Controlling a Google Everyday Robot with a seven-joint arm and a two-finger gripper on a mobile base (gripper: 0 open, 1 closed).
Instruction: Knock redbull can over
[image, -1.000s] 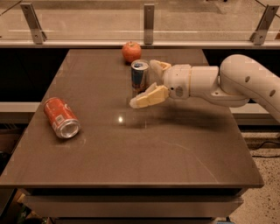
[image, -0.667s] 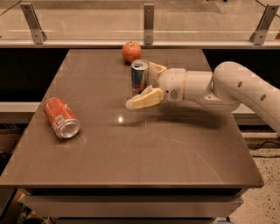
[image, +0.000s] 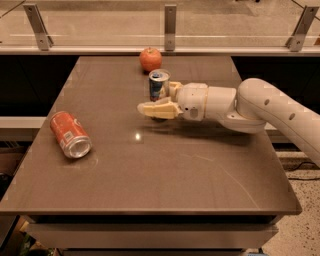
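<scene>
The redbull can (image: 159, 84), slim, blue and silver, stands upright toward the back of the brown table (image: 150, 175), just in front of a red apple. My gripper (image: 157, 98) reaches in from the right and is open. Its near finger (image: 156, 109) lies just in front of the can's base. Its far finger (image: 174, 89) sits right beside the can on its right side. I cannot tell whether either finger touches the can.
A red apple (image: 150, 59) sits at the back behind the can. A wider red soda can (image: 70, 134) lies on its side at the left. A glass rail with metal posts (image: 170, 20) runs behind the table.
My gripper has moved a little left, so its fingers now bracket the can more closely. The can still stands upright.
</scene>
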